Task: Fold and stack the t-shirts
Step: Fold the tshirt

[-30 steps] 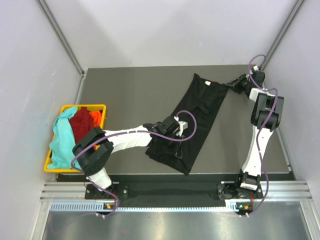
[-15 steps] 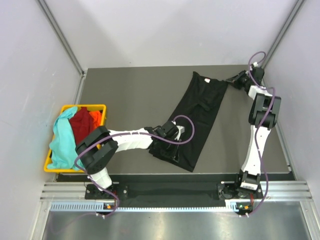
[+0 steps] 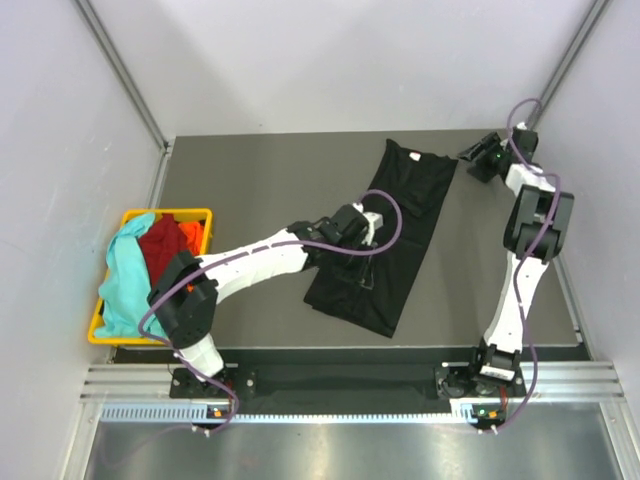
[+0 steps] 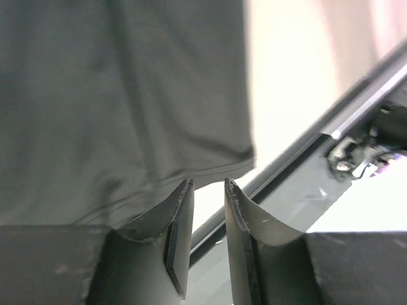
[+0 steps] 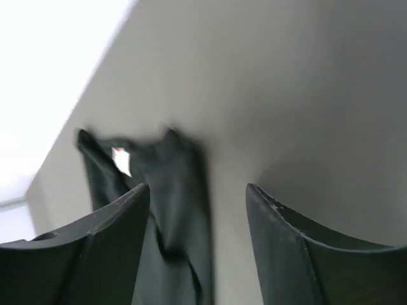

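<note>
Table (image 3: 460,335) edge beside black t-shirt (image 3: 395,235); right tool (image 5: 198,188) agape, left tool (image 4: 208,185) barely parted, empty

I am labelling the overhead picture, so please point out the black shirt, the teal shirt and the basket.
black shirt (image 3: 420,195), top view, on the flat cloth of its far half.
teal shirt (image 3: 120,275), top view, on its crumpled middle.
basket (image 3: 185,212), top view, on its far yellow rim.

Even bright light; blurred, overexposed wrist views.
</note>
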Available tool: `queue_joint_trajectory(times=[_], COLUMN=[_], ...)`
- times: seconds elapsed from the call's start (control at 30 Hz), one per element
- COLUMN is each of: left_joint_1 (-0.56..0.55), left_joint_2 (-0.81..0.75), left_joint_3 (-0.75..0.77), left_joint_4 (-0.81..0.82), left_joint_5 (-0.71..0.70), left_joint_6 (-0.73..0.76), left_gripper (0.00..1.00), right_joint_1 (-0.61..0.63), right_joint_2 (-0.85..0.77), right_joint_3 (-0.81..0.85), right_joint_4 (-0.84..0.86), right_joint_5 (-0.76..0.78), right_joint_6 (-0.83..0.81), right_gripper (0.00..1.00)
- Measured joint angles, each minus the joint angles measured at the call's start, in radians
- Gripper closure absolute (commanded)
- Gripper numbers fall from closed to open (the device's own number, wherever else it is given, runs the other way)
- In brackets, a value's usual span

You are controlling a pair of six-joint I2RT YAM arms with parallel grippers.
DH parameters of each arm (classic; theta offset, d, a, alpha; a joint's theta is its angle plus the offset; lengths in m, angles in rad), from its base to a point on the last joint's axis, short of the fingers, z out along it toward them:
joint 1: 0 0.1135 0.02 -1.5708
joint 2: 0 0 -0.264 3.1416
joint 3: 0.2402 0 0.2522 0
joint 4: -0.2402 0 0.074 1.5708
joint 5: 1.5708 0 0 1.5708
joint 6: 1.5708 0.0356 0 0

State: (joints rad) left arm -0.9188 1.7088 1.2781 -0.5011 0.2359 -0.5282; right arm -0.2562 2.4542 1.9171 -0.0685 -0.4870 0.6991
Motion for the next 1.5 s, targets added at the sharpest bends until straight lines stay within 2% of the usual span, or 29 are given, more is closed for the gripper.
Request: queue_joint_trajectory(times=[0.13, 0.27, 0.37, 0.47, 0.6, 0.63, 0.73, 0.83, 0.87, 0.97, 1.0, 1.03, 1.3, 1.43, 1.47, 1.5], left_joint_1=[0.089, 0.276, 0.382, 0.406, 0.392, 0.389, 0.387, 0.386, 0.386, 0.378, 0.372, 0.362, 0.231, 0.198, 0.198, 0.198], left_joint_2=[-0.044, -0.06, -0.059, -0.051, -0.047, -0.047, -0.038, -0.021, -0.019, -0.026, -0.034, -0.044, -0.171, -0.226, -0.241, -0.257], left_joint_3=[-0.005, -0.044, -0.069, -0.085, -0.151, -0.178, -0.24, -0.286, -0.297, -0.33, -0.342, -0.354, -0.451, -0.496, -0.501, -0.502], left_joint_4=[-0.08, -0.092, -0.116, -0.143, -0.142, -0.138, -0.133, -0.119, -0.115, -0.085, -0.072, -0.062, -0.021, -0.025, -0.031, -0.039], left_joint_5=[-0.01, 0.067, 0.066, 0.053, 0.055, 0.055, 0.05, 0.05, 0.053, 0.075, 0.08, 0.08, 0.026, -0.022, -0.033, -0.044], left_joint_6=[0.048, 0.085, 0.101, 0.128, 0.138, 0.136, 0.13, 0.12, 0.115, 0.095, 0.085, 0.075, -0.023, -0.076, -0.087, -0.096], left_gripper=[0.6, 0.58, 0.58, 0.57, 0.57, 0.57, 0.57, 0.63, 0.72, 0.88, 0.97, 1.0, 1.0, 0.83, 0.73, 0.69], right_joint_1=[-0.026, -0.034, -0.005, 0.056, 0.184, 0.227, 0.383, 0.542, 0.595, 0.752, 0.803, 0.85, 1.067, 1.131, 1.138, 1.142], right_joint_2=[-0.174, -0.422, -0.635, -0.838, -1.015, -1.051, -1.147, -1.217, -1.234, -1.253, -1.246, -1.236, -1.162, -1.158, -1.158, -1.159], right_joint_3=[-0.158, -0.386, -0.589, -0.807, -1.015, -1.054, -1.134, -1.175, -1.188, -1.229, -1.238, -1.244, -1.283, -1.309, -1.315, -1.319], right_joint_4=[-0.167, -0.285, -0.351, -0.396, -0.454, -0.467, -0.494, -0.492, -0.483, -0.443, -0.435, -0.433, -0.419, -0.43, -0.439, -0.447], right_joint_5=[0.1, 0.182, 0.222, 0.236, 0.258, 0.261, 0.274, 0.285, 0.296, 0.319, 0.322, 0.331, 0.426, 0.465, 0.477, 0.486], right_joint_6=[-0.026, -0.045, -0.06, -0.072, -0.073, -0.068, -0.034, 0.016, 0.037, 0.1, 0.119, 0.134, 0.235, 0.27, 0.275, 0.287], right_gripper=[0.35, 0.37, 0.39, 0.41, 0.47, 0.53, 0.64, 0.7, 0.72, 0.77, 0.79, 0.8, 0.83, 0.83, 0.83, 0.83])
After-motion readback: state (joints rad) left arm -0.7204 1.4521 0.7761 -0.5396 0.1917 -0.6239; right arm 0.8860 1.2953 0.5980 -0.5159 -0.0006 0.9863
